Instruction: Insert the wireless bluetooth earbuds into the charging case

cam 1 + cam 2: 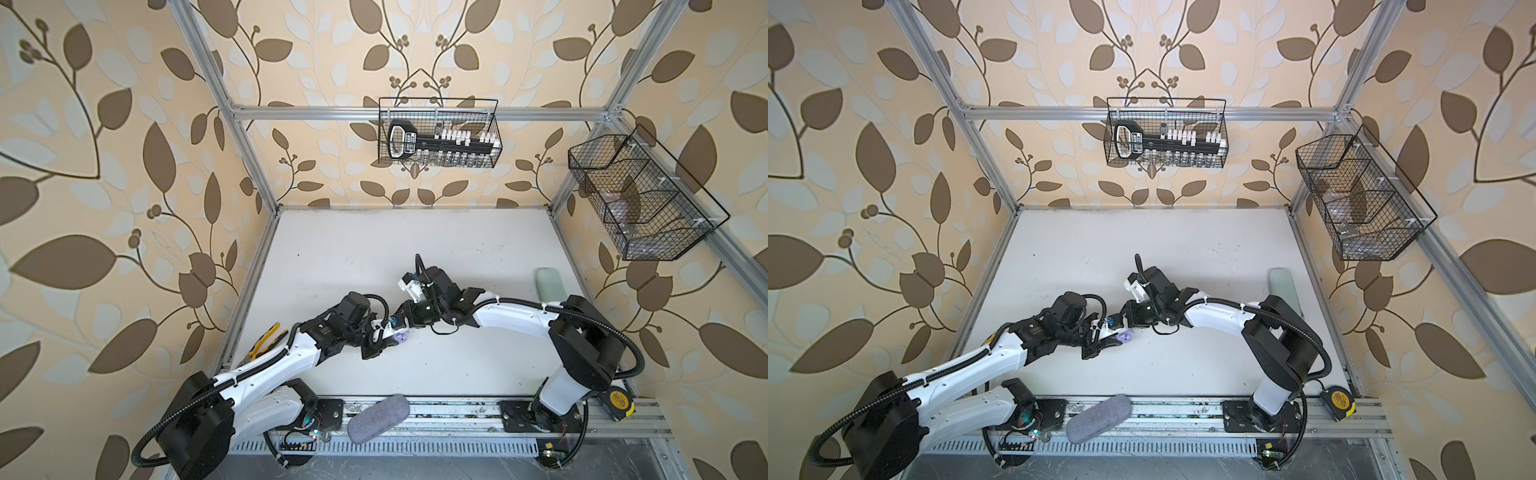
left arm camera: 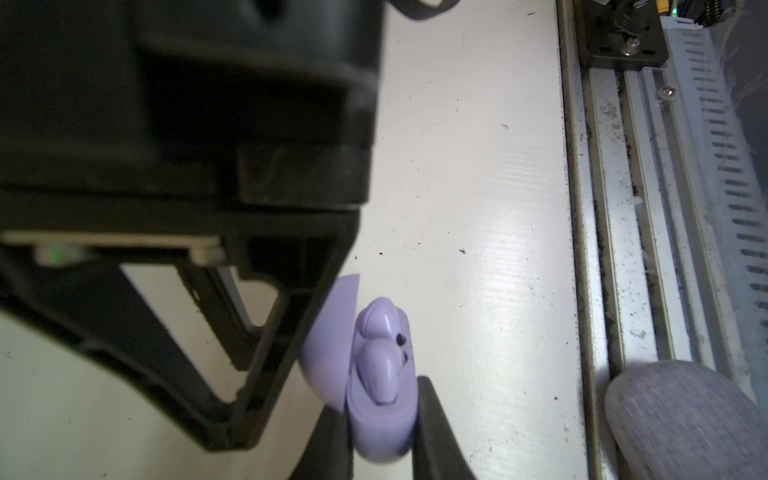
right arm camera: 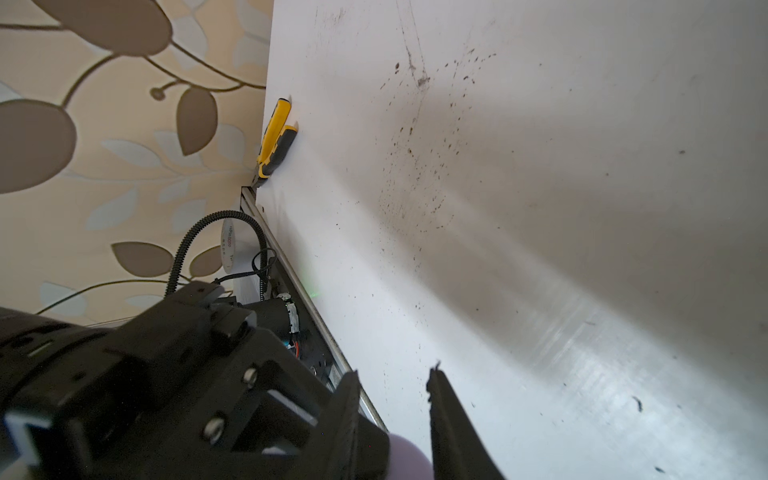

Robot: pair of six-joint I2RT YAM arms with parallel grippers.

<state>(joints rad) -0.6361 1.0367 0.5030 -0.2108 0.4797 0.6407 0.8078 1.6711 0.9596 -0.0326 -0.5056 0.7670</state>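
Evidently two earbuds (image 2: 379,370) sit in the open case (image 2: 382,432), low in the left wrist view; light and slick, we judge, rightly clamped at its base by the left gripper (image 2: 378,415), right gripper (image 3: 392,378) parted.

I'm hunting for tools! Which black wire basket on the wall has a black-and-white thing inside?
The black wire basket on the back rail: a long black tool with white clips lies inside. The side-wall wire basket shows nothing like it.
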